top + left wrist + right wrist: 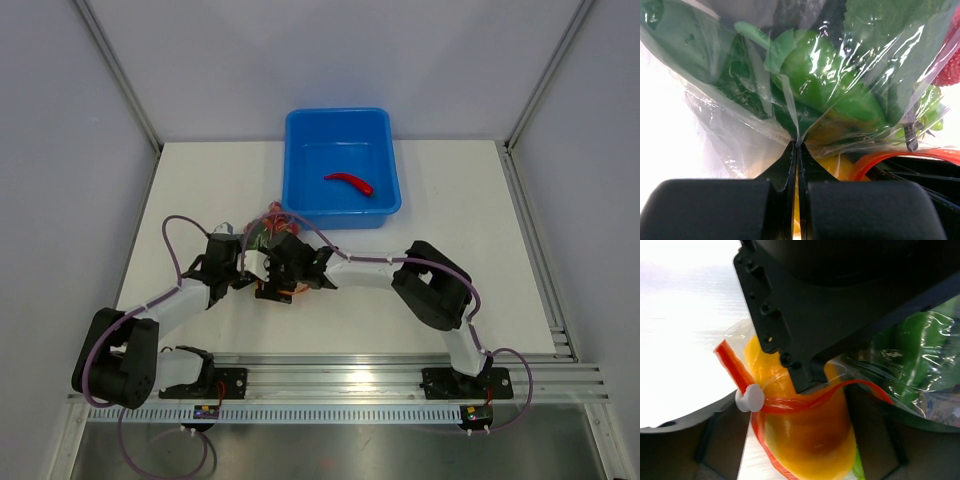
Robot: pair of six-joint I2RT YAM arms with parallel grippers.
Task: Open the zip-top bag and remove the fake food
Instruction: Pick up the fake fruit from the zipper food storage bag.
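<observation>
The zip-top bag [268, 228] lies on the table in front of the blue tub, and both grippers meet at it. My left gripper [797, 146] is shut on a pinch of the clear plastic, with green vegetables [832, 75] behind the film and the orange-red zip strip [900, 157] at the right. My right gripper [800, 450] is open, its fingers [687, 445] standing either side of the orange-yellow pepper [805, 440] at the bag's mouth. The zip strip [732, 367] and its white slider [750, 398] cross the pepper. A red chili [350, 183] lies in the tub.
The blue tub [300, 150] stands at the back middle of the table, right behind the bag. The left gripper's black body [840, 300] fills the top of the right wrist view. Metal rails run along the table's near and right edges.
</observation>
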